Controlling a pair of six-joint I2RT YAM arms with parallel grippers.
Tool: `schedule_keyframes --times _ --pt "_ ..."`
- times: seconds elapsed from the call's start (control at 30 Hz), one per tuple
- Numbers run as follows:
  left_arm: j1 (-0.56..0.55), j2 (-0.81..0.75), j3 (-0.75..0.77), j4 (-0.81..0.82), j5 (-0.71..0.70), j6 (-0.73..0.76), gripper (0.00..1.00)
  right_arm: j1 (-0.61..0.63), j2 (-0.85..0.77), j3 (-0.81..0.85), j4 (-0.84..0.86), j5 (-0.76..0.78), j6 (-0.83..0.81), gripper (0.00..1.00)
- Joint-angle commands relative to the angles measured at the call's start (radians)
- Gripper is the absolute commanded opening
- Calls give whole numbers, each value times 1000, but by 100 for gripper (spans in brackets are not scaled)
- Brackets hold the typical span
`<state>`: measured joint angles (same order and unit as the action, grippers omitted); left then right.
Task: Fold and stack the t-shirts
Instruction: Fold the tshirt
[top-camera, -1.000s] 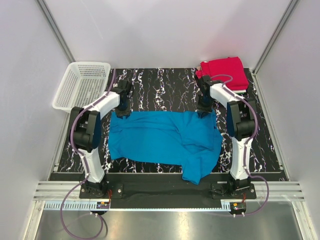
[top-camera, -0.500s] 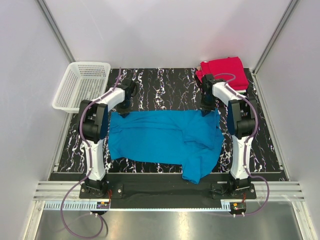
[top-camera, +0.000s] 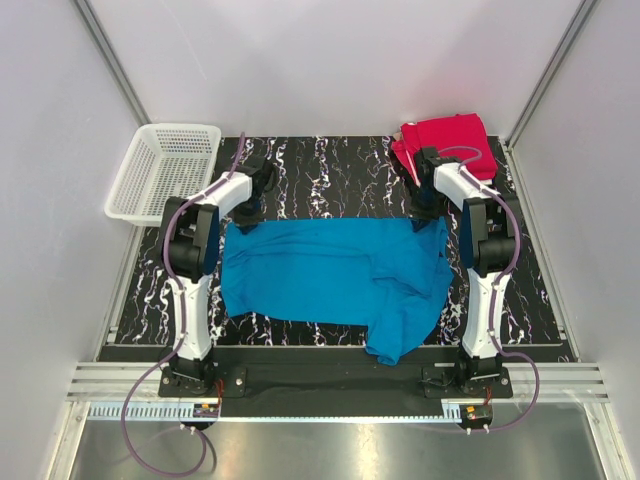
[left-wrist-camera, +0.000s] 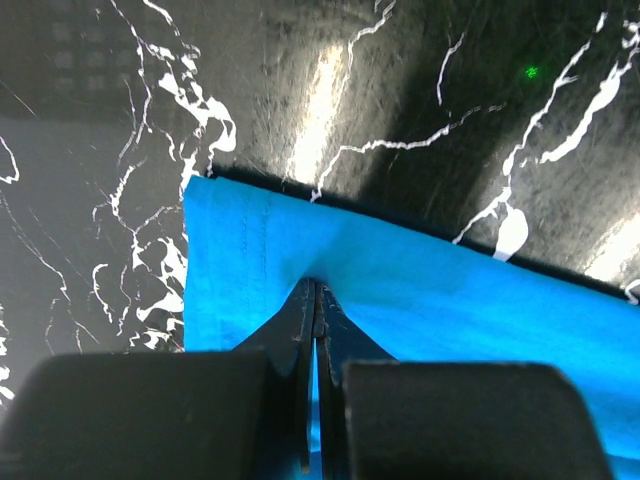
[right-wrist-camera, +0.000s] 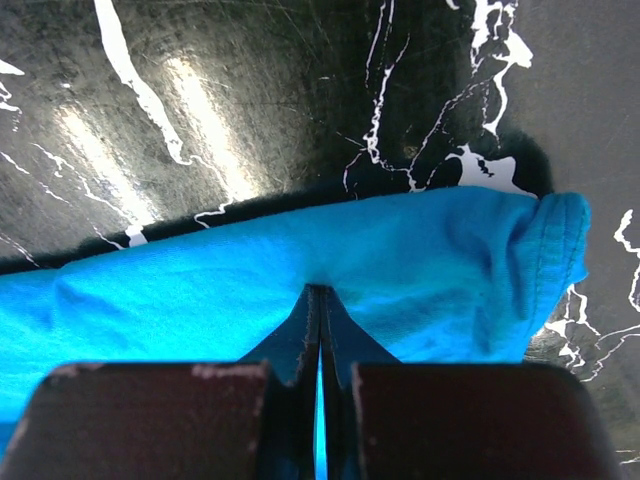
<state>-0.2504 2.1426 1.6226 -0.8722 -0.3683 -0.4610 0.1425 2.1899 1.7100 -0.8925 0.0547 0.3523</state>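
Left gripper (left-wrist-camera: 314, 288) and right gripper (right-wrist-camera: 319, 293) have clamped onto the far edge of the blue t-shirt (top-camera: 320, 275), tugging it rearward; such shallow pinches may slip once lifted.

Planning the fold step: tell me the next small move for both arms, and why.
Probably raise both pinched corners slightly and draw the plain bright blue cloth t-shirt toward the far side. The left gripper and right gripper are each shut on its far edge, while its near right part lies bunched, past the black marbled table's near edge.

White-and-black arms (top-camera: 192, 325), purple cables (top-camera: 124, 420), black wedge-tipped pincers (left-wrist-camera: 314, 285).
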Motion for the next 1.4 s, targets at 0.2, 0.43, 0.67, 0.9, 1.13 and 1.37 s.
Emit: schedule_keyframes --times 0.2,0.43,0.67,0.9,1.13,1.37 --pt "7 62 102 -34 -75 -1 0 -32 48 46 -45 71 -49 2" --pt "5 56 105 -45 -95 -7 0 -61 77 112 -69 89 -49 4" --pt "7 34 74 -45 -96 -11 0 -106 19 108 -82 116 -45 7" --pt "3 33 72 -48 -92 -10 0 -110 1 108 -89 108 -47 11" --pt "5 27 66 -45 -98 -10 0 -112 -33 129 -121 177 -42 13" --pt "5 25 65 -44 -96 -10 0 -132 -35 117 -137 221 -32 13"
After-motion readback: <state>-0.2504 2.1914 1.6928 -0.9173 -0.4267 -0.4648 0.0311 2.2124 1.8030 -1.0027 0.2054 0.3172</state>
